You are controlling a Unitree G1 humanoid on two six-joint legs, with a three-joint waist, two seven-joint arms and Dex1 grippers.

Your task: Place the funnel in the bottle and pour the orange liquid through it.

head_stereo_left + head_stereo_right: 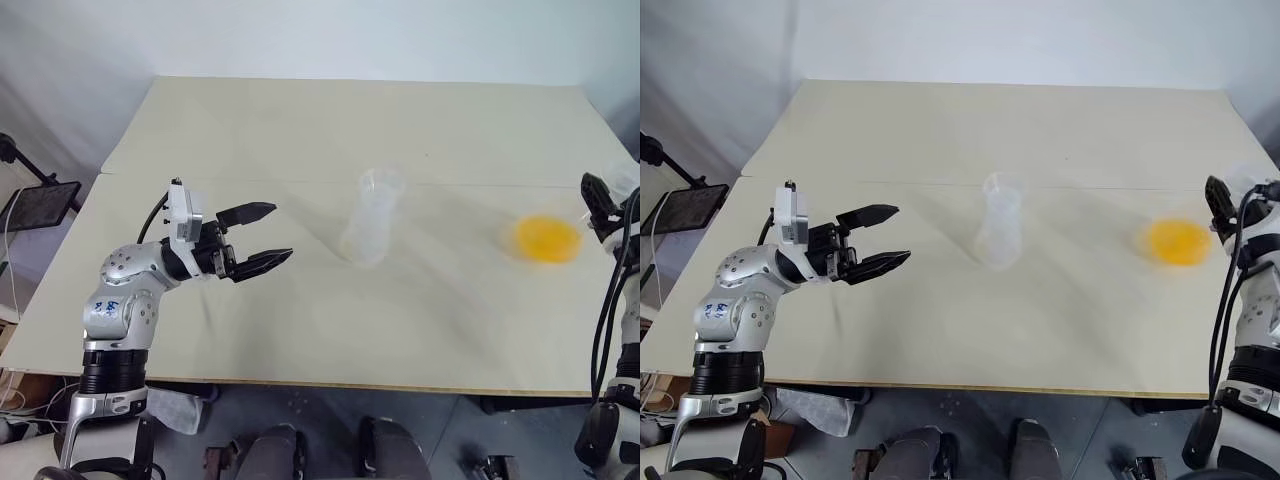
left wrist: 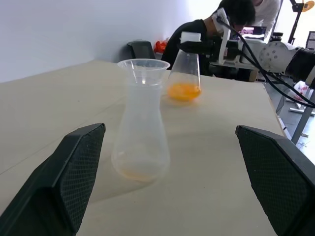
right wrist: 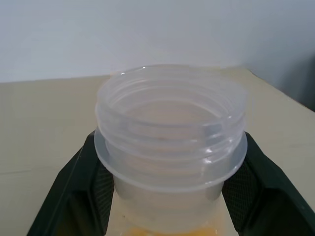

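Note:
The clear frosted bottle stands upright mid-table. The clear funnel sits in its mouth; its flared rim is plain in the left wrist view. My left gripper hovers open to the bottle's left, pointing at it, with nothing between its fingers. At the table's right edge the orange liquid pools in the base of a clear conical flask. My right gripper is shut on that flask's threaded neck, one black finger on each side.
The beige table has a seam running across behind the bottle. A black stand is off its left side. In the left wrist view a person sits beyond the table's far end, beside a dark chair.

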